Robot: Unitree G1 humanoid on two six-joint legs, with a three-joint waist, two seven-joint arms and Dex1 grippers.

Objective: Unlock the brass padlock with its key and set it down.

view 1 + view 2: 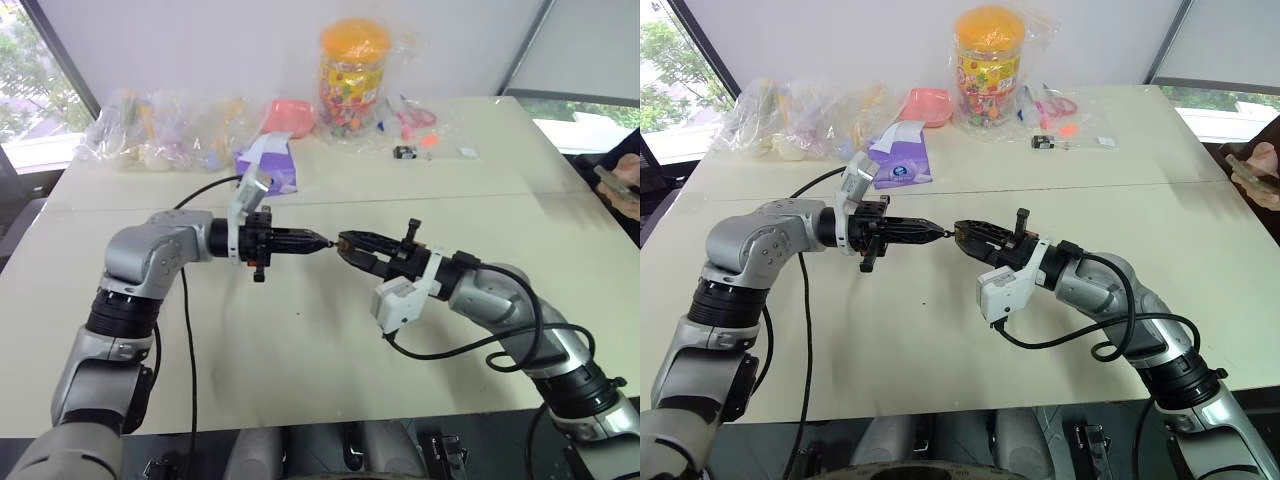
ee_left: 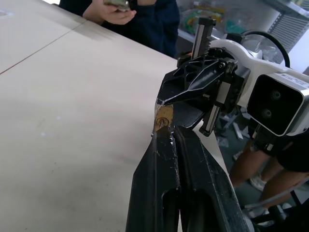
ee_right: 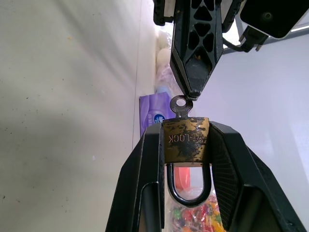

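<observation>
The brass padlock (image 3: 186, 140) is clamped between the two fingers of my right gripper (image 1: 346, 241), its dark shackle pointing back toward the wrist. The silvery key (image 3: 180, 105) sticks out of the padlock's base, with its round head showing. My left gripper (image 1: 320, 242) points level at it from the left, shut, with its fingertips (image 3: 193, 87) pinched on the edge of the key's head. Both grippers meet tip to tip above the middle of the table (image 1: 300, 340). In the left wrist view a little brass (image 2: 163, 116) shows just past my closed fingers.
At the table's far side stand a candy jar (image 1: 354, 75), clear plastic bags (image 1: 165, 130), a pink item (image 1: 290, 115) and a purple packet (image 1: 268, 165). A small black object with a white label (image 1: 405, 152) lies nearby. A person's hand (image 1: 622, 185) is at the right edge.
</observation>
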